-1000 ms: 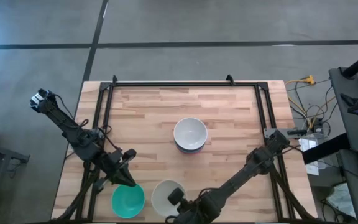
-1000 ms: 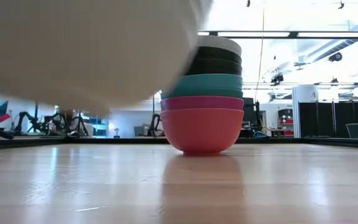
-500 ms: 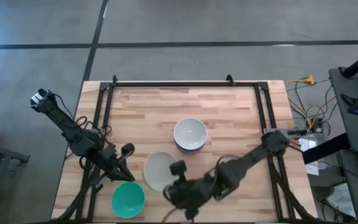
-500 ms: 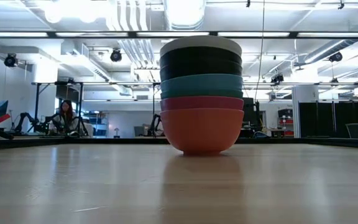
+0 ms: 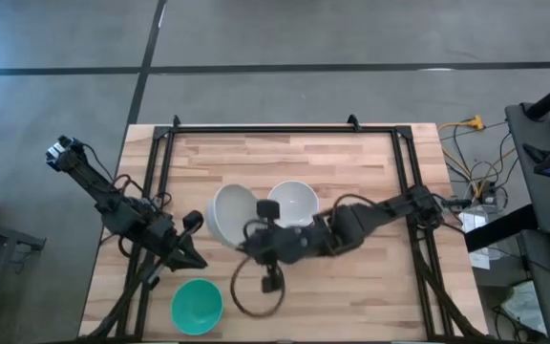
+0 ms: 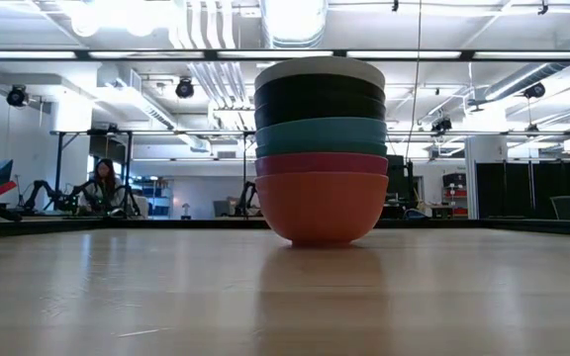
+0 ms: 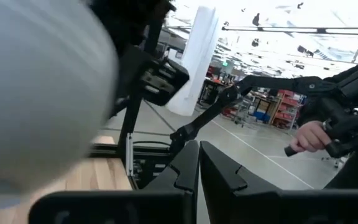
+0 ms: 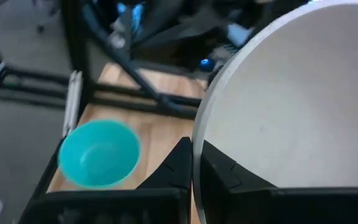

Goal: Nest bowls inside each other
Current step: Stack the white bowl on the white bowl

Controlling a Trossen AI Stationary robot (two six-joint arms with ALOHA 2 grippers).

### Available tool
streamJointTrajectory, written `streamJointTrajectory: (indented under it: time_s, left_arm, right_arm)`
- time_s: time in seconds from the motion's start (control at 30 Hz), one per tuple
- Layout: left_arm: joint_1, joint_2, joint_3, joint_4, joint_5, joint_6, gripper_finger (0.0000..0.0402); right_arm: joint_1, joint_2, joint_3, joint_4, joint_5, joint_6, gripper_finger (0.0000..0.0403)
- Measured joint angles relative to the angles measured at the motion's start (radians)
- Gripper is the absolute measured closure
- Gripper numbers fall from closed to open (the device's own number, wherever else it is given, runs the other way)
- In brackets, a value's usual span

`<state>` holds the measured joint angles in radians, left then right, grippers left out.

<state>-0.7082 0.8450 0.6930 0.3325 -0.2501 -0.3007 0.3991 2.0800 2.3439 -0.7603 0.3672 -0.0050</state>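
A black metal frame (image 5: 285, 128) runs round the wooden table (image 5: 351, 172), and beyond the right edge sits a tangle of cables (image 5: 475, 182) beside a dark desk. Far across the room, in the low view, a person (image 6: 102, 183) sits among other rigs; the left wrist view catches a hand (image 7: 308, 137) gripping a handle out there too.

The right end effector (image 5: 254, 237) is out over the middle of the table, its fingers (image 8: 178, 163) pinched together on the rim of a white bowl (image 5: 229, 215), which it holds up off the table, tilted, just left of the stack (image 5: 292, 204). Nothing lies between that bowl and the stack. The stack stands near the table's centre: from the low view, red (image 6: 322, 206) at the bottom, then magenta (image 6: 322, 164), teal (image 6: 322, 136), black (image 6: 321, 101), and a white rim (image 6: 320, 67) on top, all sitting level and snug.

A lone teal bowl (image 5: 197, 305) rests open side up near the front left corner. The left end effector (image 5: 191, 250) waits just above and behind it with its fingers (image 7: 188, 168) closed together on nothing, the white bowl looming close in front of its camera.
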Motion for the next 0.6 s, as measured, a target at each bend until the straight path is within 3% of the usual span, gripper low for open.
streamJointTrajectory:
  time_s: [0.33,0.6]
  left_arm:
    - [-0.001,-0.009,0.0,0.0,-0.001,-0.008,0.0402]
    - [-0.014,-0.009,0.0,-0.002,0.006,-0.01,0.0402]
  right_arm:
    - [-0.055,-0.043,-0.103,0.303,-0.008,0.071,0.0394]
    - [-0.054,-0.212,-0.534,0.937,0.027,0.143,0.0394]
